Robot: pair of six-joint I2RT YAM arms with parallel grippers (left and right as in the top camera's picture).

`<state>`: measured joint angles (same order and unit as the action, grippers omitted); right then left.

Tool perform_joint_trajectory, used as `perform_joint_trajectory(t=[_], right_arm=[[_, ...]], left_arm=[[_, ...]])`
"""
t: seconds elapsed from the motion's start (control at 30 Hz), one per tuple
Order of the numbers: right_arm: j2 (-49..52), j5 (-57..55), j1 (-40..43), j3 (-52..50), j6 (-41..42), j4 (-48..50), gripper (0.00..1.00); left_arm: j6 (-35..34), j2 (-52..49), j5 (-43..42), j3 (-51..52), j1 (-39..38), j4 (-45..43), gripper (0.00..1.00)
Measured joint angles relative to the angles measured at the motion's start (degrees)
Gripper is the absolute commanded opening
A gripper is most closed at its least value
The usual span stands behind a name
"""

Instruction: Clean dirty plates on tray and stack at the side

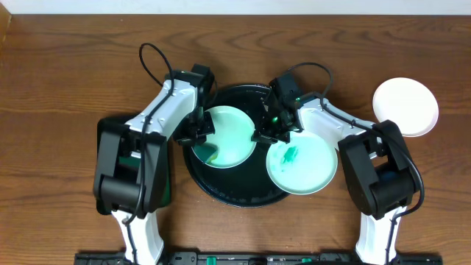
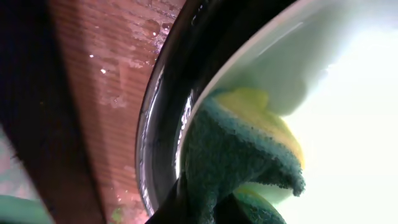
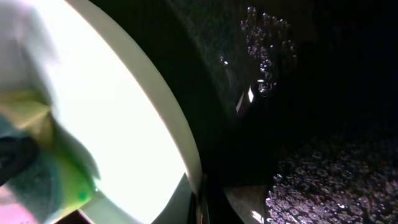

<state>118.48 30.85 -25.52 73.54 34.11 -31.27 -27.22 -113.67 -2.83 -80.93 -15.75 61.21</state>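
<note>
A pale-mint plate (image 1: pixel 229 136) lies in the round black tray (image 1: pixel 221 193). My left gripper (image 1: pixel 199 134) is shut on a yellow and green sponge (image 2: pixel 249 149), which presses on the plate's left side (image 2: pixel 336 93) next to the tray rim (image 2: pixel 160 124). My right gripper (image 1: pixel 265 132) is shut on the right rim of the same plate (image 3: pixel 124 106). The sponge also shows at the left of the right wrist view (image 3: pixel 37 180). A second plate with a green smear (image 1: pixel 303 165) overlaps the tray's right rim. A clean white plate (image 1: pixel 405 107) sits on the table at the far right.
The tray floor is wet with droplets (image 3: pixel 323 168). A green object (image 1: pixel 168 188) lies partly hidden under my left arm. The wooden table (image 1: pixel 66 73) lies around the tray, and its surface beside the tray is wet (image 2: pixel 112 74).
</note>
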Motion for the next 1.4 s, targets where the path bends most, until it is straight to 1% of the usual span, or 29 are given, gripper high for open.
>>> perform_joint_trajectory(t=[0.33, 0.47, 0.53, 0.63, 0.73, 0.9, 1.03, 1.17, 1.27, 1.4], right_arm=[[0.07, 0.04, 0.04, 0.0, 0.02, -0.04, 0.01], [0.07, 0.07, 0.04, 0.0, 0.0, -0.04, 0.01], [0.09, 0.07, 0.04, 0.0, -0.02, -0.04, 0.01], [0.09, 0.09, 0.04, 0.0, -0.46, -0.07, 0.01], [0.07, 0.09, 0.04, 0.0, -2.05, -0.15, 0.01], [-0.15, -0.09, 0.04, -0.02, -6.36, -0.26, 0.02], [-1.57, -2.25, 0.04, -0.76, -10.78, -1.11, 0.02], [-4.79, -7.34, 0.04, -1.64, -14.12, -2.99, 0.01], [-8.39, -10.82, -0.02, -1.6, -16.59, -4.85, 0.01], [-13.16, -16.35, -0.66, -0.04, -19.58, -9.62, 0.01]], left_arm=[[3.15, 12.5, 0.87, -0.33, 1.46, 1.03, 0.07], [3.32, 14.03, 1.11, -0.59, 1.79, 2.32, 0.06], [3.41, 13.94, 1.16, -0.59, 2.78, 3.54, 0.07], [3.5, 13.9, 1.33, -0.59, 6.03, 5.11, 0.07], [3.5, 13.9, 1.49, -0.59, 10.95, 6.75, 0.07], [3.96, 13.9, 1.62, -0.59, 21.11, 9.86, 0.07], [5.07, 13.9, 1.7, -0.59, 27.02, 11.02, 0.07], [5.79, 13.9, 1.7, -0.35, 29.14, 11.04, 0.07], [6.29, 13.9, 1.68, -0.07, 29.18, 11.02, 0.07], [6.32, 13.9, 1.68, -0.07, 29.16, 11.02, 0.07]])
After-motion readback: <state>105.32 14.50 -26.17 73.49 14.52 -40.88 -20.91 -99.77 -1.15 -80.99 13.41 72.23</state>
